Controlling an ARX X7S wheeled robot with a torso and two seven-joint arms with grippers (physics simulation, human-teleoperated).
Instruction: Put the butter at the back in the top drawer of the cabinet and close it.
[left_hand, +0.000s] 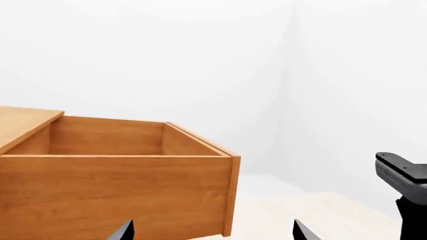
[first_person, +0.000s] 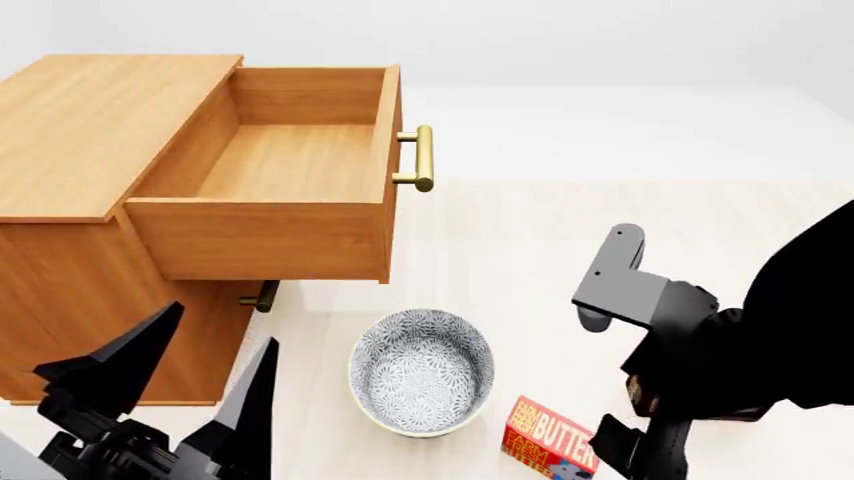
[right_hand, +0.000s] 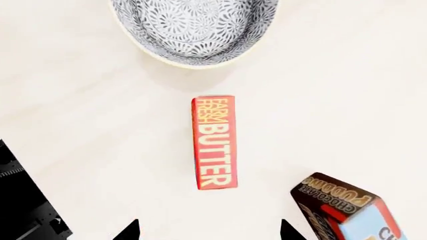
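Right wrist view: small red-and-orange rectangular butter box (right_hand: 214, 142) lies flat on the pale bench (right_hand: 80, 100), just beside the patterned grey bowl (right_hand: 193, 27). Right end effector (right_hand: 210, 231) hangs above it, tips spread, empty, apparently straddling the long axis. Light-brown wooden top drawer (first_person: 274, 165) is pulled out; left end effector (left_hand: 212, 231) is open, empty.

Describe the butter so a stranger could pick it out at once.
Start at the wooden cabinet with its open top drawer; on the floor before it sits a patterned bowl. Just beyond lies the butter, a slim red box lettered FARM FRESH BUTTER, unlike the brown-and-blue pudding box.
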